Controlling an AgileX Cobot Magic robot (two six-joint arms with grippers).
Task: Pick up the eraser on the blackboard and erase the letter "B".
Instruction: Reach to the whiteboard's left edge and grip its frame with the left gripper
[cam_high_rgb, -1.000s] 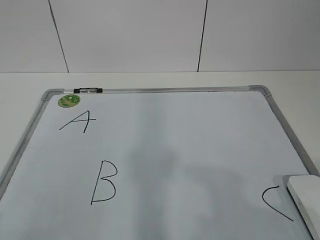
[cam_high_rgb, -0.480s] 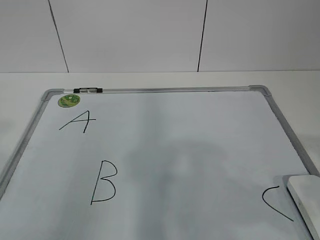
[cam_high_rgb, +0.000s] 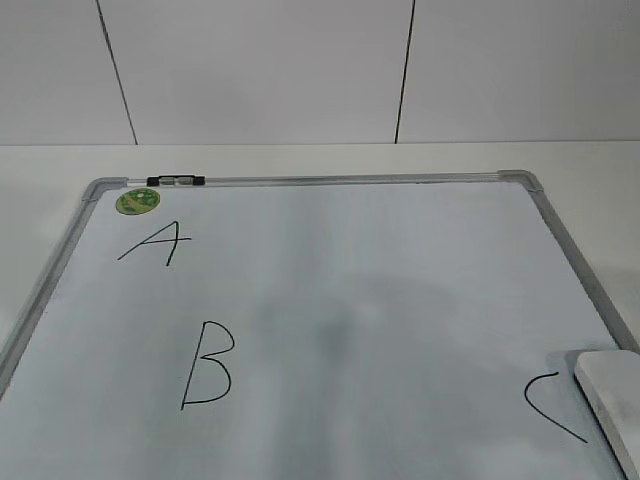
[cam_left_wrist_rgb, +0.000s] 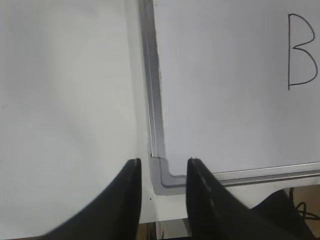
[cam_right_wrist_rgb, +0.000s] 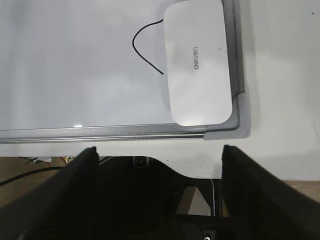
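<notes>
The blackboard (cam_high_rgb: 400, 290) is a white board with a grey frame lying flat on the table. The letter "B" (cam_high_rgb: 208, 365) is drawn in black on its left half and also shows in the left wrist view (cam_left_wrist_rgb: 301, 51). The white eraser (cam_high_rgb: 612, 400) lies at the board's near right corner, beside the black "C" (cam_high_rgb: 550, 405); it shows in the right wrist view (cam_right_wrist_rgb: 198, 62). My left gripper (cam_left_wrist_rgb: 162, 162) is open and empty above the board's near left corner. My right gripper (cam_right_wrist_rgb: 157, 150) is wide open and empty, over the table's front edge, short of the eraser.
A black "A" (cam_high_rgb: 155, 243) and a round green sticker (cam_high_rgb: 138, 201) sit at the far left of the board. A small black-and-clear marker (cam_high_rgb: 175, 181) lies on the top frame. White table surface surrounds the board. Neither arm shows in the exterior view.
The board, letters and eraser have not moved. Faint shadows on the middle of the board have shifted slightly.
</notes>
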